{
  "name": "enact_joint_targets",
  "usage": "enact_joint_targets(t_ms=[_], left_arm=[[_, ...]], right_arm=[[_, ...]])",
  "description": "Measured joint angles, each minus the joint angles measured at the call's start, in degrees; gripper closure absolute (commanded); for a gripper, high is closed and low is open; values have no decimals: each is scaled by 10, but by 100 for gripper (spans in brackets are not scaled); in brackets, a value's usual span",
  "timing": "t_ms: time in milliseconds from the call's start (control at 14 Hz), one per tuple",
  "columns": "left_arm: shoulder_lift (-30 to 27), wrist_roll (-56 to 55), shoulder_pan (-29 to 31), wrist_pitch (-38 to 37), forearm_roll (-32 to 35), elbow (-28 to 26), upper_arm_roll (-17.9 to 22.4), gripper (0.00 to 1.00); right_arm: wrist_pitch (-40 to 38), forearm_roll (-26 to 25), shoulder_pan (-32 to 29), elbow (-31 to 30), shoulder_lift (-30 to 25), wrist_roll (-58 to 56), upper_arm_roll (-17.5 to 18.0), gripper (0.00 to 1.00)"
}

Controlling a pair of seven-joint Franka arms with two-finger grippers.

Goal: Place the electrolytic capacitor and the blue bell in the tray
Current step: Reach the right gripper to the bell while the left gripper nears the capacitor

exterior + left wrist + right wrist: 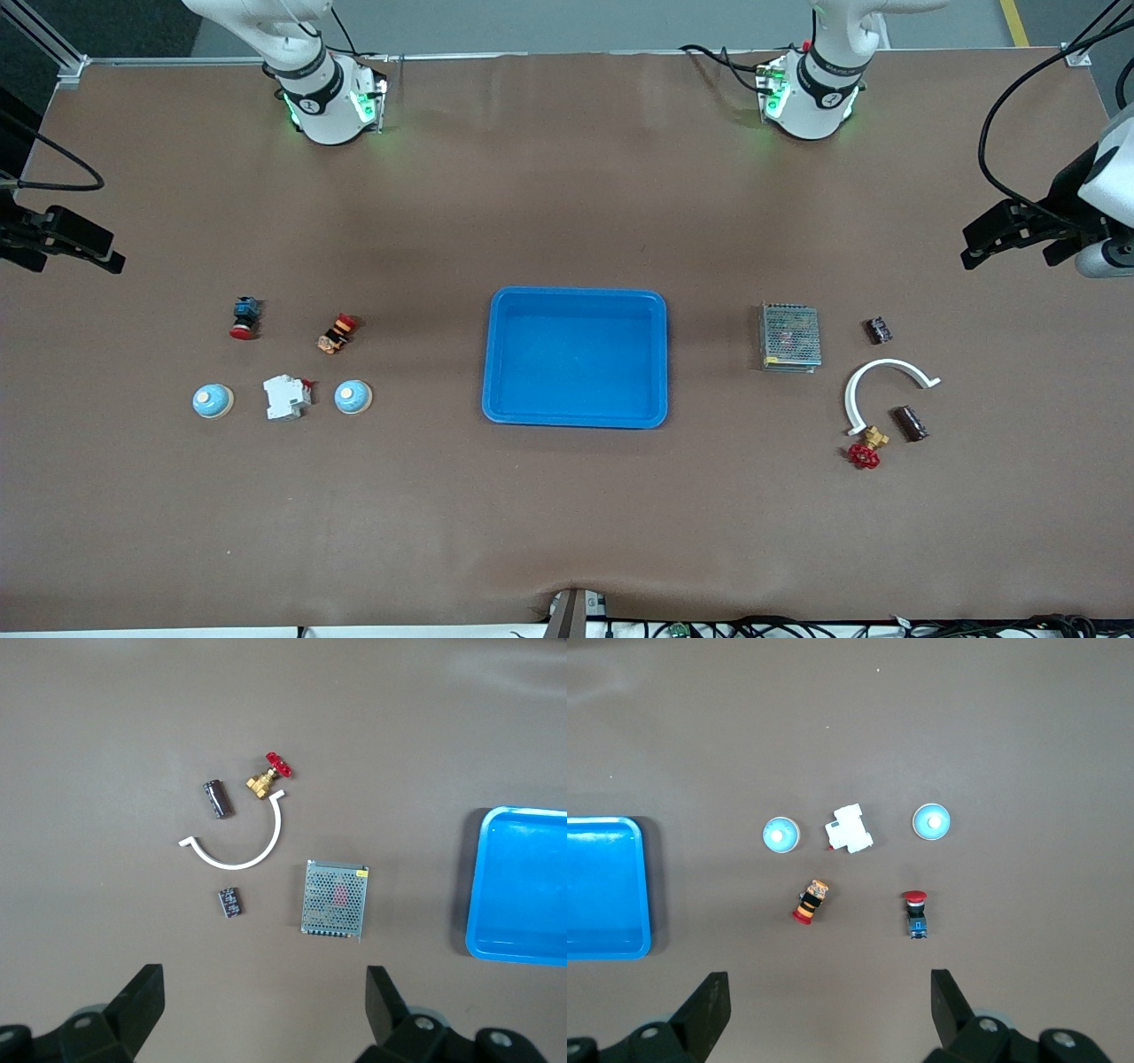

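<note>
Two wide-open, empty grippers, left point(261, 1014) and right point(828, 1014), hung over table ends | shallow glossy blue plastic tray point(576, 295) central, bare brown tabletop point(567, 523) all round | two domed blue bells point(353, 397) toward right arm's end | dark cylindrical capacitor point(910, 423) toward left arm's end.

Tray point(518, 886) cut off by both wrist views' edges; markings on both capacitors point(910, 423) too small to read.

The right gripper point(830, 1010) hangs with its black fingers spread wide over bare brown bench. Below lie two round blue bells point(780, 834) point(931, 821) flanking a white plastic breaker block point(849, 829), a red-capped yellow-and-black button point(810, 902), and a red-capped blue switch point(916, 913). A corner of the bright-blue plastic tray point(602, 888) shows toward the bench's middle.
</note>
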Motion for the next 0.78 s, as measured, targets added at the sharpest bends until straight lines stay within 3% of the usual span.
enact_joint_targets(t_ms=[499,784], left_arm=[[3,-1,0,0,0,0,1,0],[41,-7,14,8,0,0,4,0]], right_arm=[[0,0,0,0,0,0,0,0],[2,0,0,0,0,0,0,0]])
